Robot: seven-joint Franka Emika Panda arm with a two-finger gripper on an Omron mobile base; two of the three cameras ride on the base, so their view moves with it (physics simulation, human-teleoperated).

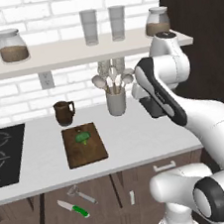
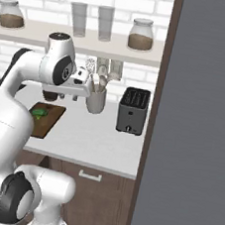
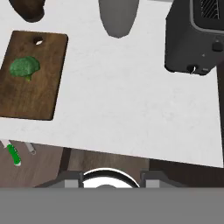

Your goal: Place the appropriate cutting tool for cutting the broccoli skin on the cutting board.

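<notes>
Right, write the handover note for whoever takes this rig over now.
Claw: up over the counter near the utensil crock, holding nothing; whether it is open can't be told.
Knife: green handle, lying low in front of the cabinets beside the grey peeler, below the counter edge.
Broccoli: on the cutting board, toward its far end.
Done: nothing yet.
Left: reach down, grasp the peeler, set it on the board.

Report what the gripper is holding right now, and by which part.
Nothing is held. The knife lies low in front of the cabinets beside the peeler, well away from the hand, which hangs above the counter. Whether the fingers are open cannot be told.
</notes>
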